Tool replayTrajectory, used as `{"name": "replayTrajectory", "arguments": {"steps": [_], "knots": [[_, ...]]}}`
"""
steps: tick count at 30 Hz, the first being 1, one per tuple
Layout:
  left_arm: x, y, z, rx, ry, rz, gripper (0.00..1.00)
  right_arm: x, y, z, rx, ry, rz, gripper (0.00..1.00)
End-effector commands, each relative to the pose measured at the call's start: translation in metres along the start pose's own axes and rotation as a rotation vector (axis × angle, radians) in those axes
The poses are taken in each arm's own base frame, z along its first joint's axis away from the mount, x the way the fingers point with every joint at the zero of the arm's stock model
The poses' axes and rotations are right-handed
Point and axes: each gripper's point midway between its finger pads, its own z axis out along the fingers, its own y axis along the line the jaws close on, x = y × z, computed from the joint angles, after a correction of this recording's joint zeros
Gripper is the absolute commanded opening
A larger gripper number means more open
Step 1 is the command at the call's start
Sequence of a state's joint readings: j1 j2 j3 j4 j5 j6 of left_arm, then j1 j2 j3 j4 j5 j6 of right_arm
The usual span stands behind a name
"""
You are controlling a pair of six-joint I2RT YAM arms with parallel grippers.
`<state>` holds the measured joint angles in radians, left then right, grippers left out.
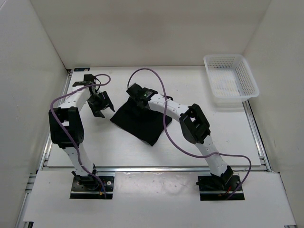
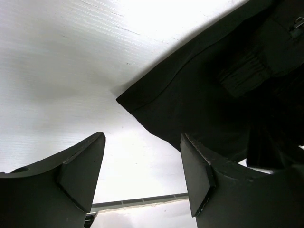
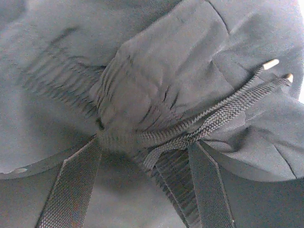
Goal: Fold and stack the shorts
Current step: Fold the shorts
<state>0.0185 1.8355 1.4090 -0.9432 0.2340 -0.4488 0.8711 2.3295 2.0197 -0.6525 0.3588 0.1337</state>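
The black shorts (image 1: 138, 122) lie folded into a flat, roughly square pile in the middle of the table. My left gripper (image 1: 101, 105) hovers just left of the pile's far left corner, open and empty. In the left wrist view (image 2: 142, 175) the corner of the shorts (image 2: 199, 95) lies just ahead of the gap between the fingers. My right gripper (image 1: 138, 94) is down on the pile's far corner. In the right wrist view (image 3: 145, 185) its jaws stand wide apart, with the gathered waistband (image 3: 137, 95) and the drawstring (image 3: 213, 116) bunched between them.
A white mesh basket (image 1: 231, 78) stands at the far right of the table. White walls enclose the table on the left, back and right. Purple cables loop from both arms.
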Motion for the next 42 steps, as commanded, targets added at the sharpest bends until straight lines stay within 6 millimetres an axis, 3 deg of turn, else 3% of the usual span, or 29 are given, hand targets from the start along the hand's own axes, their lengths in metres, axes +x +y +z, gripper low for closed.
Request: {"name": "replayTrajectory", "arguments": {"steps": [1,8,14,17,19,21,23,28,31,38,40,42], "knots": [[-0.002,-0.01,-0.017,0.046,-0.031,0.028,0.75,-0.019,-0.011,0.007,0.081,-0.059,-0.029,0.76],[0.001,-0.008,-0.015,0.042,-0.023,0.035,0.74,-0.025,-0.036,0.015,0.256,-0.08,-0.004,0.72],[-0.001,-0.005,-0.015,0.041,-0.026,0.036,0.73,-0.013,-0.026,0.03,0.215,-0.046,-0.008,0.6],[-0.001,-0.005,-0.015,0.041,-0.026,0.036,0.73,-0.013,-0.025,0.03,0.215,-0.047,0.003,0.39],[0.001,-0.003,-0.014,0.037,-0.018,0.034,0.73,-0.013,-0.025,0.03,0.215,-0.047,0.003,0.16],[0.004,-0.001,-0.011,0.033,-0.009,0.031,0.73,-0.015,-0.026,0.024,0.214,-0.055,0.015,0.06],[0.007,0.001,-0.009,0.028,0.001,0.028,0.73,-0.022,-0.026,0.013,0.193,-0.074,0.024,0.06],[0.01,0.007,-0.004,0.023,0.007,0.026,0.72,-0.026,-0.01,-0.007,0.065,-0.088,0.032,0.48],[0.01,0.008,-0.004,0.023,0.007,0.026,0.72,-0.023,-0.002,-0.013,0.031,-0.084,0.023,0.63],[0.009,0.007,-0.007,0.026,-0.001,0.028,0.72,-0.01,0.016,-0.009,-0.029,-0.067,-0.037,0.69],[0.01,0.005,-0.007,0.035,0.003,0.029,0.72,-0.003,0.025,-0.001,-0.023,-0.052,-0.068,0.71],[0.01,0.005,-0.007,0.035,0.003,0.029,0.71,0.002,0.022,0.008,0.03,-0.043,-0.091,0.71]]}}
